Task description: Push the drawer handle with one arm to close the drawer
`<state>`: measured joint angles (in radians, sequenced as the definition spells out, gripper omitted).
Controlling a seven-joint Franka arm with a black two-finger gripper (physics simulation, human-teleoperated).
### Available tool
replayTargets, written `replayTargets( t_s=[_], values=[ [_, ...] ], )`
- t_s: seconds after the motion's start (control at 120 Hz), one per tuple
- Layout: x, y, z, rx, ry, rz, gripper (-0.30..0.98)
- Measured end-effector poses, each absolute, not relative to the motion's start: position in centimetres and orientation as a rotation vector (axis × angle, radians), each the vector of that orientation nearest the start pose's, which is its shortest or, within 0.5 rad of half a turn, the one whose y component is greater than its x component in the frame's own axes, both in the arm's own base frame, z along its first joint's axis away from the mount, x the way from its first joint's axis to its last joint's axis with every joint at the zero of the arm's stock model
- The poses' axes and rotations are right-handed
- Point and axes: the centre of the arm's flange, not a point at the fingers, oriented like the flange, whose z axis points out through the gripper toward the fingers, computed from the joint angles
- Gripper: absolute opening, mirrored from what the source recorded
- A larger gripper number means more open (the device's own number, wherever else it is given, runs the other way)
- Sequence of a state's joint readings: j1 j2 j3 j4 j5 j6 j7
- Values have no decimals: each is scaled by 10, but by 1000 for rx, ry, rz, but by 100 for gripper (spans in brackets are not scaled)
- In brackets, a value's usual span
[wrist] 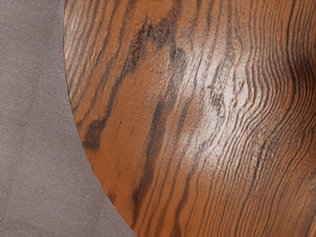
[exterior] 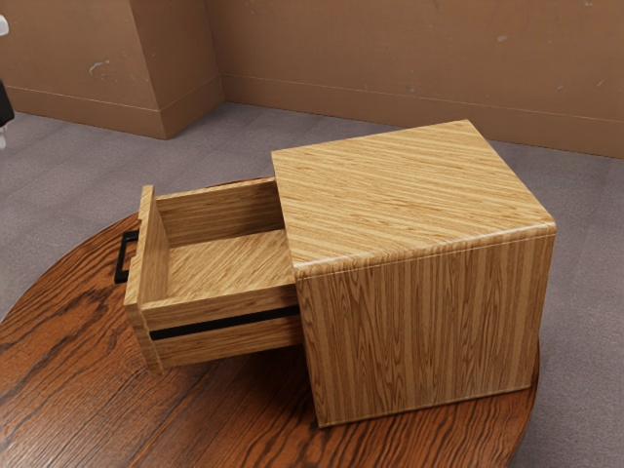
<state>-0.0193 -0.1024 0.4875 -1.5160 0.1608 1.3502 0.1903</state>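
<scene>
The drawer [exterior: 226, 265] stands open; its black handle [exterior: 121, 259] is untouched; whether the gripper [exterior: 2, 138] has fingers spread, I cannot tell.

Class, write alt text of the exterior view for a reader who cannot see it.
A wooden cabinet with its drawer pulled open stands on a round wood-grain table; the drawer's black handle faces the exterior view's left.
</scene>
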Motion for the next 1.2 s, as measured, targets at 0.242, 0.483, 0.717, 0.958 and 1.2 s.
replayTargets(
  t_s=[0.242, 0.483, 0.717, 0.958, 1.2],
  values=[
    [421, 237, 745, -2991, -373, -55, 69],
    [438, 174, 761, -3039, -145, -99, 58],
    [436, 149, 708, -3070, -17, 131, 9],
    [396, 143, 635, -3104, 25, 325, -5],
    [389, 139, 567, -3105, 123, 348, -9]
  ],
)
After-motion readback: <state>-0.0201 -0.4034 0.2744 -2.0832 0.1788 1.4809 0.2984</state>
